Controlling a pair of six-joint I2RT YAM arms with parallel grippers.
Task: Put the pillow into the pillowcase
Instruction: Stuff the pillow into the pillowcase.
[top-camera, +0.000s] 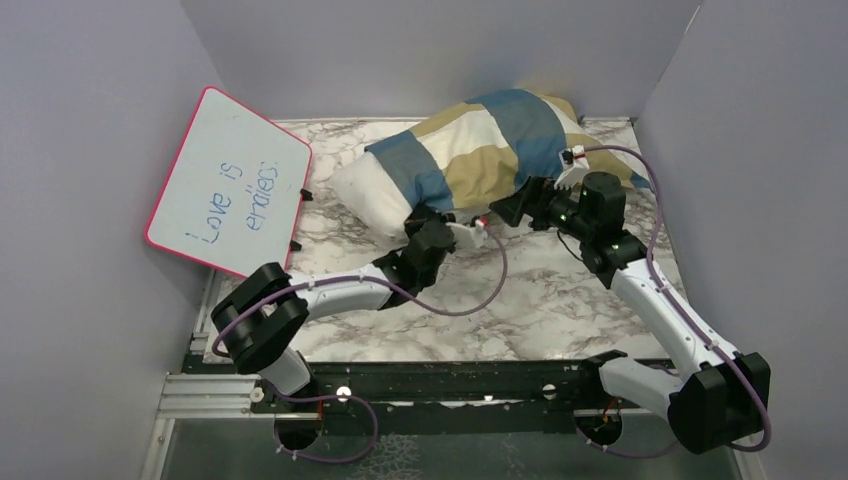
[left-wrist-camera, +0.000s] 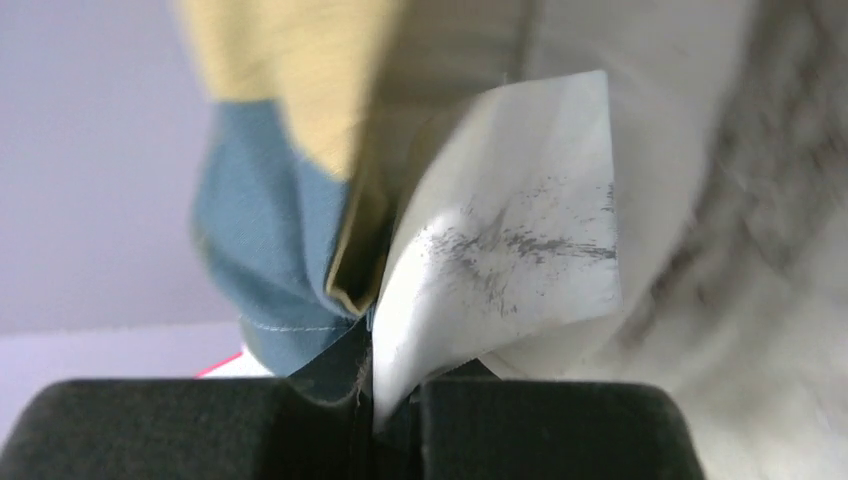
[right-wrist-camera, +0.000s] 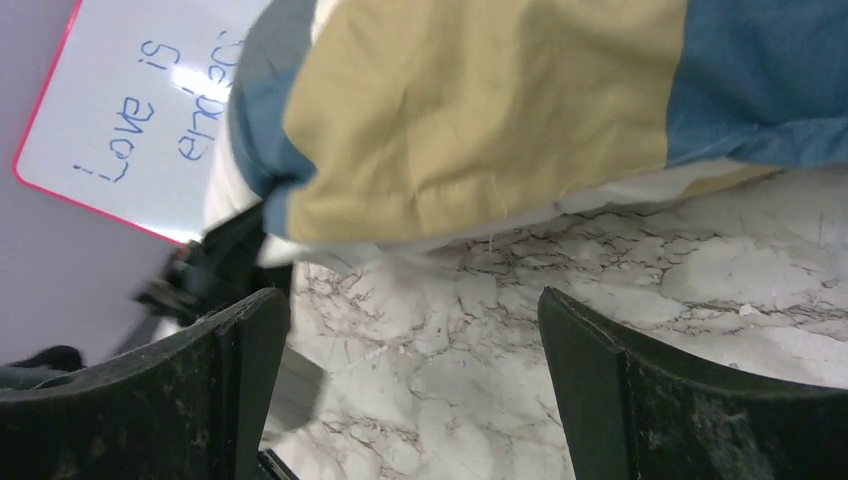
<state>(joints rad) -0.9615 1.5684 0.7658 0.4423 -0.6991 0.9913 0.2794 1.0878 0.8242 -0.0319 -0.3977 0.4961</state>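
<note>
Right of pink-rimmed rectangular whiteboard (top-camera: 225, 180), on grey-veined white marble tabletop (top-camera: 560, 300): blue, tan and cream checked fabric pillowcase (top-camera: 500, 140) drawn over most of plump white fabric pillow (top-camera: 362, 195), bare white end poking out on the whiteboard side. Judged well over half sleeved.

Black left gripper (top-camera: 478, 230) at pillowcase's near edge, right of whiteboard, clamped tight on small white flap beside blue hem. Black right gripper (top-camera: 505, 211) just beyond it, farther from whiteboard, fingers spread wide, gripping nothing.

Step in hand, probably: drag hem toward whiteboard over bare end.
- Pull low and slow, along pillow's length.
- Bring right gripper onto hem's other side, or pin pillow against sliding.
- Confirm pinch holds pillowcase only before pulling.

Views:
- From top: extent of bare end, both arms. Pinch itself too small to read.
- From left wrist only: blue hem beside small grey-smudged white flap (left-wrist-camera: 500, 250) caught between shut jaws. Lining or pillow, cannot tell.
- From right wrist only: pillowcase's lower edge just above marble, white strip under it, whiteboard behind.
</note>
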